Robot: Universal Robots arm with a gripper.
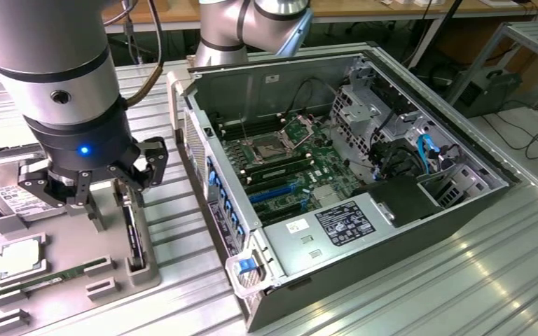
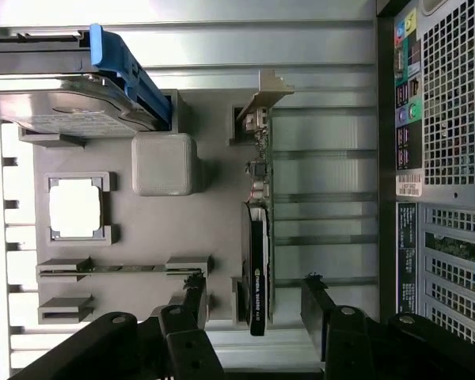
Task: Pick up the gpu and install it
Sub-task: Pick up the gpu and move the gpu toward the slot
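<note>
straddling the gpu (image 2: 257,253), the gripper (image 2: 254,280) gapes wide; its tray (image 2: 166,229) stands it edge-up for pinching, case (image 1: 279,80) at the exterior view's three o'clock.

You have bright, even light from overhead in the exterior view. The ribbed metal table (image 1: 503,273) shows pale streaks of glare at the lower right of the frame. The arm's silver casing (image 1: 36,35) at the upper left carries a soft sheen, with a small blue lamp (image 1: 84,149) glowing below it. Inside the computer case (image 1: 279,84) the light falls off, and it is darkest around the black shroud (image 1: 405,199). In the wrist view, the table left of the tray burns out to white. The processor (image 2: 75,207) is blown out to a featureless patch. The gpu (image 2: 257,277) reads almost black, with a soft shadow beside it on the grey tray (image 2: 142,237).
</note>
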